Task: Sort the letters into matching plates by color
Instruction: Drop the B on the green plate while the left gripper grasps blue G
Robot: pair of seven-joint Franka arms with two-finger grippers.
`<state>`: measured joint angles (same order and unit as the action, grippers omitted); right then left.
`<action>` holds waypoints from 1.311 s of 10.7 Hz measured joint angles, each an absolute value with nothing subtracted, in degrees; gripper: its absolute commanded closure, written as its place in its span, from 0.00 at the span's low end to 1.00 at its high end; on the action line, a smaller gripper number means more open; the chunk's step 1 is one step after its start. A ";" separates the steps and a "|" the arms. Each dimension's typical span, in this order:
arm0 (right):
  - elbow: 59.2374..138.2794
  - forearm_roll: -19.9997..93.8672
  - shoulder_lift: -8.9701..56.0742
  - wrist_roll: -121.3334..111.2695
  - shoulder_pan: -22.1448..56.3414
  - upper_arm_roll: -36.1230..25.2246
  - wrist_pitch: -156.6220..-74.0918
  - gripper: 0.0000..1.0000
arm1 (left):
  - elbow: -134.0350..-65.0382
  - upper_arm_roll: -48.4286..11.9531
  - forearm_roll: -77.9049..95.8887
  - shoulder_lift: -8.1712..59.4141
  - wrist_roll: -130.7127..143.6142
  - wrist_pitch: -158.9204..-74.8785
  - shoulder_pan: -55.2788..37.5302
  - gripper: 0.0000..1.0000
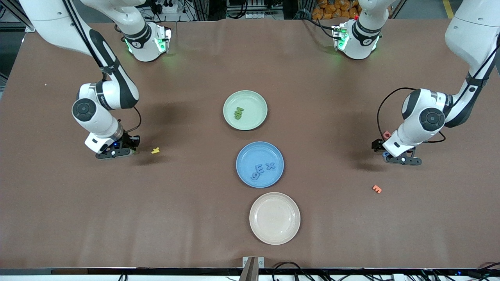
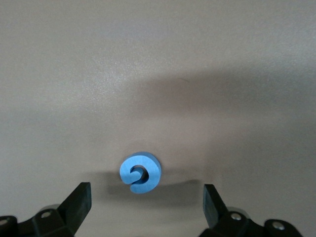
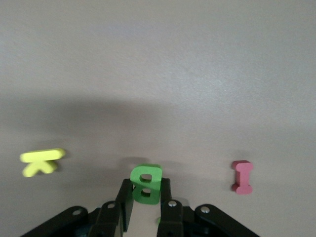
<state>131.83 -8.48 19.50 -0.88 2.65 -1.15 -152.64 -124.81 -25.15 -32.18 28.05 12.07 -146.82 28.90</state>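
Green and chunky, the B [image 3: 146, 183] stands upright, its long axis vertical, pinched between the right gripper's [image 3: 146, 205] fingers low over the table [image 1: 195, 218] beside a yellow K [image 1: 156, 150]. A blue curled letter [image 2: 140, 172] lies flat under the left gripper [image 2: 147, 200], whose fingers are spread wide. Other letters lie in the green plate [image 1: 254, 102] and blue plate [image 1: 250, 154].

Green letters [image 1: 238, 113] in the mint plate [image 1: 254, 99] overlap, too small to read

Green letter B [image 3: 146, 183], blue letter [image 2: 140, 172], yellow K [image 3: 42, 161], pink I [image 3: 242, 177].
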 measured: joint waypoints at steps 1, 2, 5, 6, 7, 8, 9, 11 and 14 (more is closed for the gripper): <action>130.66 -4.63 18.24 -0.91 3.99 -0.88 -149.15 1.00 | -124.78 -25.15 -32.18 28.27 12.07 -146.82 28.98 0.00; 129.65 0.45 16.96 -0.90 6.12 -0.64 -145.88 1.00 | -124.56 -25.17 -32.18 28.59 12.07 -146.82 28.99 0.00; 128.07 10.71 14.32 1.01 11.74 0.00 -140.42 1.00 | -123.65 -25.19 -32.18 29.89 10.77 -146.87 29.02 0.00; 127.89 11.21 14.11 3.01 12.23 0.54 -140.19 1.00 | -123.28 -25.19 -32.18 30.28 10.09 -146.87 29.05 0.00; 127.60 11.30 14.10 5.63 12.36 1.57 -140.19 1.00 | -122.88 -25.19 -32.17 30.65 9.50 -146.87 29.18 0.00; 127.24 11.37 14.10 8.62 12.41 2.94 -140.19 1.00 | -122.40 -25.19 -31.38 30.90 8.02 -146.57 29.38 0.00; 126.93 11.43 14.10 12.12 12.61 4.63 -140.18 1.00 | -121.79 -25.19 -29.66 31.08 5.53 -145.65 29.65 0.00; 126.56 11.53 14.11 19.52 13.91 8.04 -140.22 1.00 | -121.05 -25.19 -26.97 31.20 2.00 -144.83 30.07 0.00; 126.54 11.74 14.23 31.89 18.19 11.80 -141.52 1.00 | -120.93 -25.24 -26.86 31.27 1.86 -144.79 30.08 0.00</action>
